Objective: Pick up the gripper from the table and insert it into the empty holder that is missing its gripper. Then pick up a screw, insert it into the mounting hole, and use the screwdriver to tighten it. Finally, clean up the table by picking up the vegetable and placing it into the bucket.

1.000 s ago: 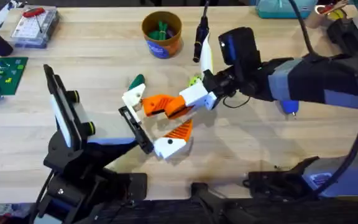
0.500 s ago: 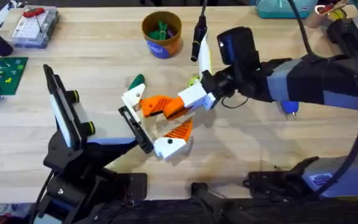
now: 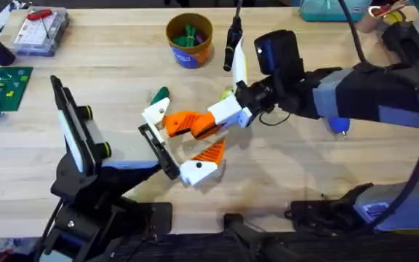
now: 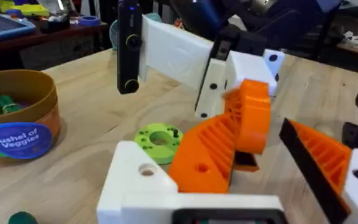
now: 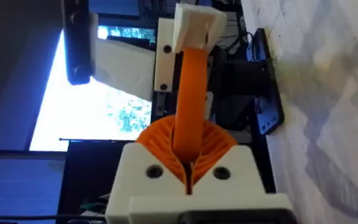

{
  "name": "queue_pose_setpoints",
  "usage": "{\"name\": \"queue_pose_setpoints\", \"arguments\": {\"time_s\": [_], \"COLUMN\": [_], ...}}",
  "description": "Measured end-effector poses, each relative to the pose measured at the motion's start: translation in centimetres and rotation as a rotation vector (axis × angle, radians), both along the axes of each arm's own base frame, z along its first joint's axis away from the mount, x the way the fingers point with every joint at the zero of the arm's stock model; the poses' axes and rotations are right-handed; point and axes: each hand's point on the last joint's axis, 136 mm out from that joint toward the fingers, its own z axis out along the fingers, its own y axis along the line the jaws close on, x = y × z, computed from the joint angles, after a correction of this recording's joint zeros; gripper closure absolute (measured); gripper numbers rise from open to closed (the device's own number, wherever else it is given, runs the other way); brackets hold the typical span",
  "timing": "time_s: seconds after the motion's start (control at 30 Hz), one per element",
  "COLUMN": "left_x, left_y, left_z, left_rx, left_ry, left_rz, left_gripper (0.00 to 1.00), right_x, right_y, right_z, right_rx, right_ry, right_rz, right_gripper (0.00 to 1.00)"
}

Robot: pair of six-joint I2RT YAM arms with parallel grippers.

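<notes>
A: Gripper (image 3: 156, 115): where is it, and what has hold of it?

B: Mid-desk, off the wood. The right tool (image 3: 191, 125) has come in from the right, and its pads are pressed together on the orange wedge. The white base sticks out to the left, clear of the pads.

A: How will it handle?

B: I'd judge it light and stiff, a hard printed piece. The ribs give the pads some bite, but the wedge tapers, so it could creep or twist if pushed off-axis. Holding the wedge makes sense (the base has to stay bare to go into the mount).

A: And where is it against the holder (image 3: 158, 149)?

B: The base is at the far end of the black bar, touching or just short of it. I can't tell whether it is seated. From the left wrist, the base's hole faces up, close above that arm's own end.

A: The left tool (image 3: 204, 135)?

B: Spread. Its one mounted finger sits out at the near end of the bar, well apart from the gripper, and the right tool's pads are between them.

A: Anything in the way?

B: The vegetable (image 3: 160, 94) lies just beyond the base, on the far side. It is near, but not touching as far as I can see.
</notes>
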Motion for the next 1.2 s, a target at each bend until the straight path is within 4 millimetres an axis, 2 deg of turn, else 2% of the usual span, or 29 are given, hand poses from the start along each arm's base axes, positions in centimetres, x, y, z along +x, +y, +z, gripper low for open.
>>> {"name": "queue_pose_setpoints", "arguments": {"time_s": [0.67,1.2], "left_x": [-0.11,-0.07], "left_y": [-0.07,-0.04], "left_z": [0.00,-0.03], "left_rx": [0.000,0.000], "left_ry": [0.000,0.002], "left_rz": [-0.007,-0.005], "left_gripper": [0.010,0.010], "right_x": [0.45,0.80], "right_y": [0.26,0.75], "right_z": [0.56,-0.38], "right_rx": [-0.001,-0.021], "right_ry": [-0.002,-0.004], "right_rz": [-0.005,-0.019], "right_gripper": [0.985,0.985]}}
